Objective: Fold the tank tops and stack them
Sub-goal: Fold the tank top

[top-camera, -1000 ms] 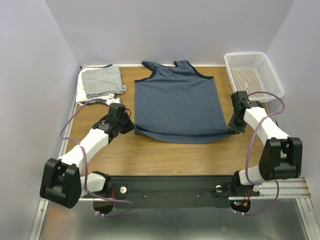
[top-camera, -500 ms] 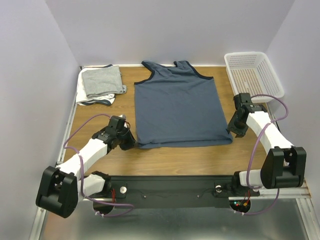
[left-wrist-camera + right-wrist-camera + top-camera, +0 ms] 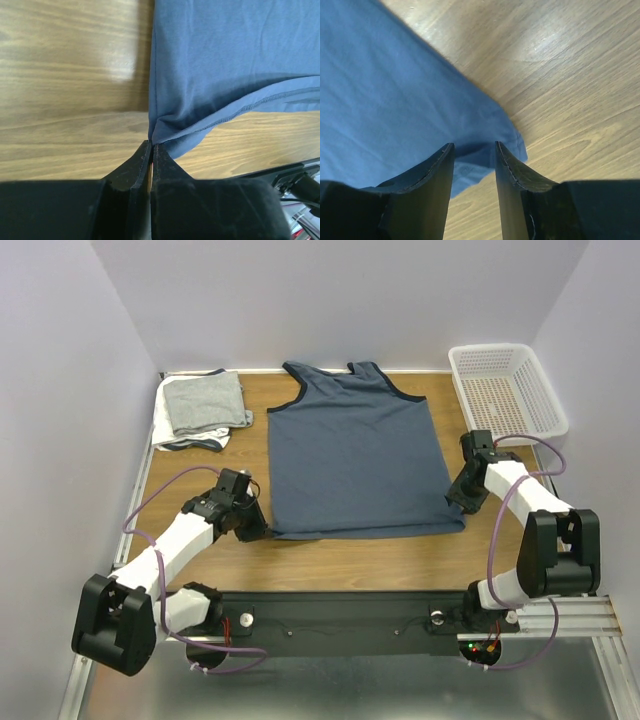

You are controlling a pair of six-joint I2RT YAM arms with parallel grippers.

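Light falls soft and even from overhead, and the whole bench [image 3: 330,560] looks bright, with no hard-edged shadows. Just ahead of the left hand [image 3: 151,145] and off to its left, a pale patch of glare sits on the wood. Right in front of its tips, the blue tank top [image 3: 225,50] throws a soft dark shadow under its raised hem. Ahead and to the right of the right hand [image 3: 474,145], the grain carries a broad milky sheen. Both hands' black fingers [image 3: 427,185] fill the bottom of the close views, dim and slightly soft, while the hem stitching beyond the left hand shows crisp. The overhead view is sharp throughout.
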